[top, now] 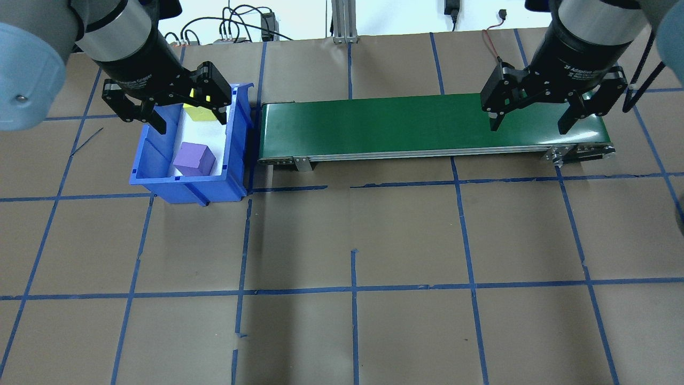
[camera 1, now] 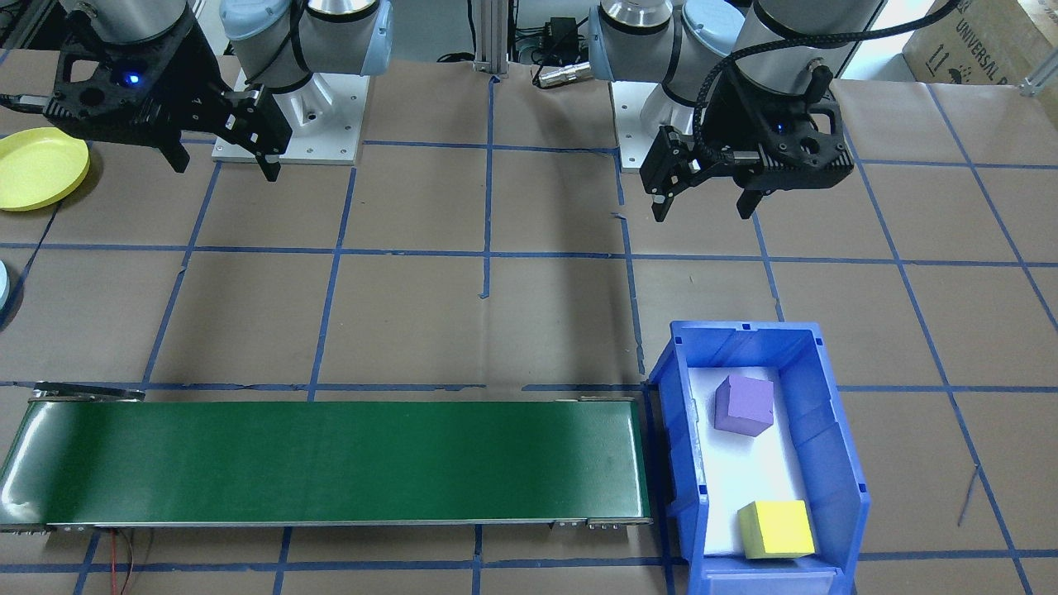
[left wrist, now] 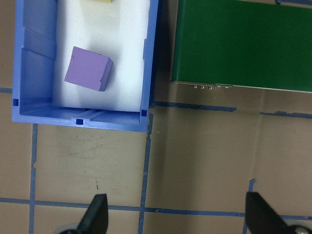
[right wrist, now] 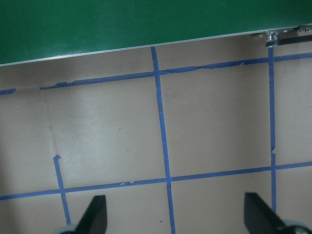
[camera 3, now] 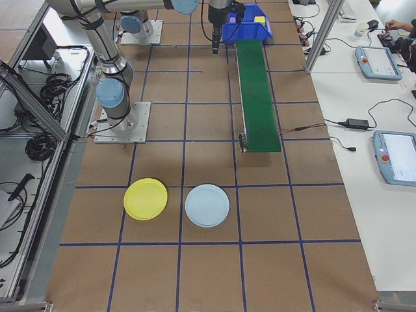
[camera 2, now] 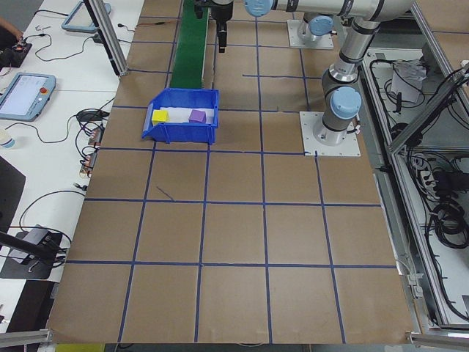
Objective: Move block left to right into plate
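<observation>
A purple block (camera 1: 744, 405) and a yellow block (camera 1: 775, 529) lie in a blue bin (camera 1: 836, 430) at the conveyor's end on my left side. The left wrist view shows the purple block (left wrist: 87, 68) in the bin (left wrist: 83, 119). My left gripper (camera 1: 702, 213) hangs open and empty above the table on the bin's near side, and from overhead the left gripper (top: 191, 122) overlaps the bin. My right gripper (top: 527, 129) is open and empty near the belt's other end. A yellow plate (camera 3: 145, 199) and a light blue plate (camera 3: 207, 205) lie far to my right.
A long green conveyor belt (top: 427, 123) runs between the bin and my right side. Brown paper with blue tape lines covers the table. The arm bases (camera 1: 289, 107) stand on the robot's side. Tablets and cables lie on side benches.
</observation>
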